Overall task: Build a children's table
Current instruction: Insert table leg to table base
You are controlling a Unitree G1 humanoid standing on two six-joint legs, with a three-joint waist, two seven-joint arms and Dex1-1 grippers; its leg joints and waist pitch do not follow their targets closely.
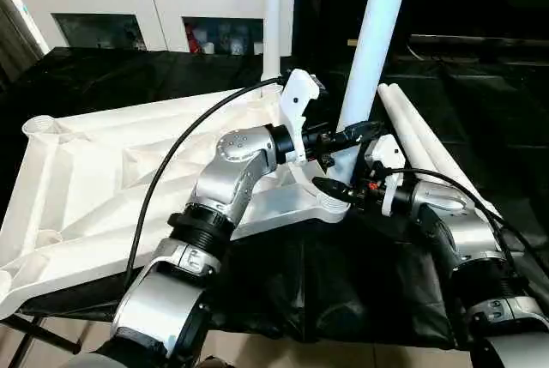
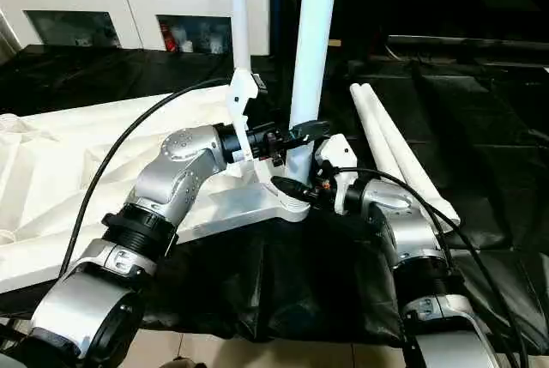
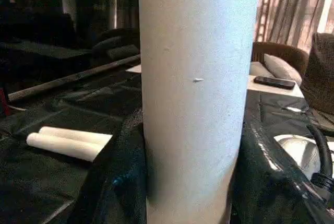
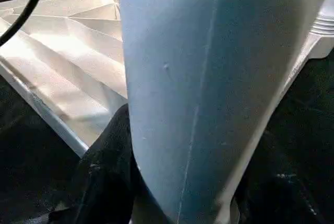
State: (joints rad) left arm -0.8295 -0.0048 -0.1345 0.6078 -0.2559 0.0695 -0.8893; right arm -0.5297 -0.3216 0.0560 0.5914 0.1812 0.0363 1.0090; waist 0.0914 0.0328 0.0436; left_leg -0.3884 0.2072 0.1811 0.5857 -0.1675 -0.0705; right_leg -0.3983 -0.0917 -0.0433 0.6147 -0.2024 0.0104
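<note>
Second leg (image 1: 371, 51) being seated in near corner socket (image 1: 330, 207) of upturned tabletop (image 1: 103, 179).

Tabletop lying rib-side up on black-draped table (image 1: 480, 111), sockets facing up to receive legs. One leg (image 1: 272, 16) already upright at far corner. Second leg held near-vertical, foot in near socket, clamped from both sides: left end effector (image 1: 364, 130) closed around tube higher up, right end effector (image 1: 330, 186) closed around it just above socket, apparently to steady and press it home. Seating depth not discernible. Two spare legs (image 1: 420, 141) lying side by side on table to the right, within reach. Far-left socket (image 1: 40, 127) empty. White cabinet (image 1: 154, 8) behind, small items on its glass-door shelves, not identifiable.
</note>
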